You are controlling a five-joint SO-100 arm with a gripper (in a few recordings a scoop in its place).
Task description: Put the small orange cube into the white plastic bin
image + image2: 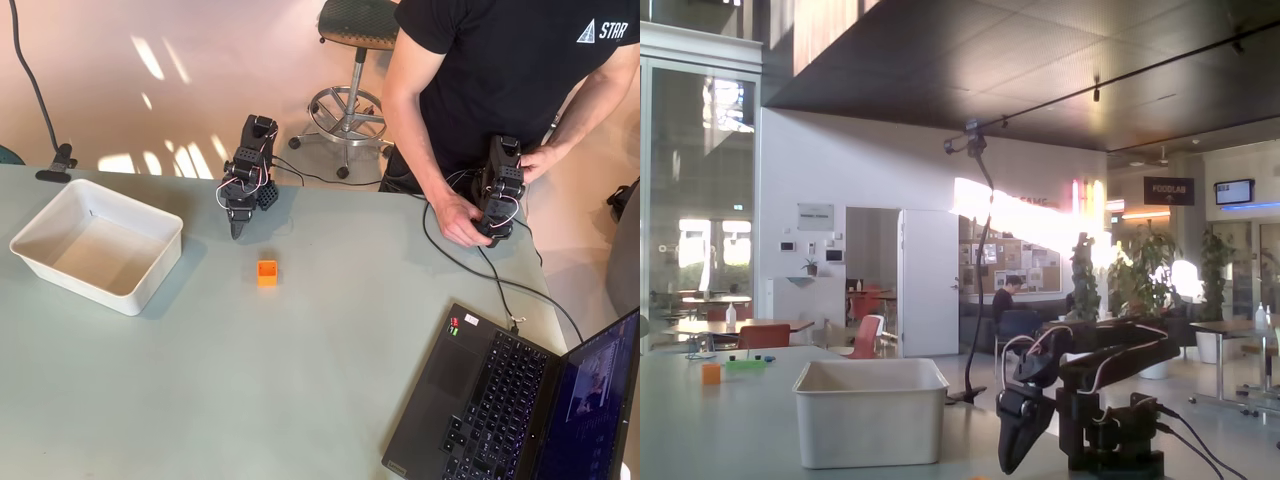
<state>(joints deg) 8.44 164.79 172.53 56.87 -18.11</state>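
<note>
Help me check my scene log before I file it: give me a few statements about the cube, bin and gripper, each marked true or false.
1. The small orange cube lies inside the white plastic bin. False: it sits on the table, to the right of the bin in the overhead view.
2. The bin has nothing in it. True.
3. The black gripper holds the cube. False: its tip points down at the table, apart from the cube, holding nothing.
4. An open black laptop sits on the table. True.
5. The bin is tipped on its side. False: it stands upright in both views.
</note>
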